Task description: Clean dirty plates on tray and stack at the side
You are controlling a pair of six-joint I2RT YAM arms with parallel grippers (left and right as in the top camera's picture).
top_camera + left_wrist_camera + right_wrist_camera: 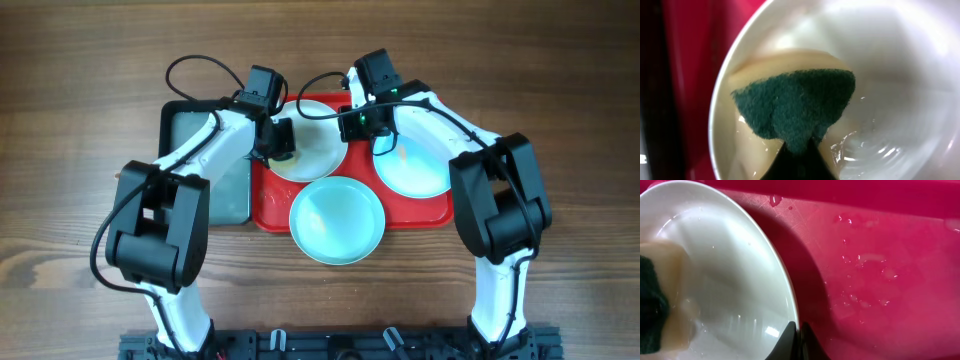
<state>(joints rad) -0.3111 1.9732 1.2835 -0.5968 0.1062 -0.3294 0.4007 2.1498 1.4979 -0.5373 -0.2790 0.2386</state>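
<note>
White plate (320,155) scrubbed on red tray (432,214)

Glossy, wet and shallow, it lies at the tray's back left, directly beneath both claws. Left gripper (277,140) clenches a green-faced sponge (795,107) against its inside; right gripper (356,122) pinches its right rim, steadying it.

Bright, even light from above; soft shadows lie on the counter (80,60). Wrist views are soft-focused: glare streaks the plate (890,75) right of the left end effector (797,167), and droplets glint on the blurred tray (880,280) beyond the right end effector (800,342).
</note>
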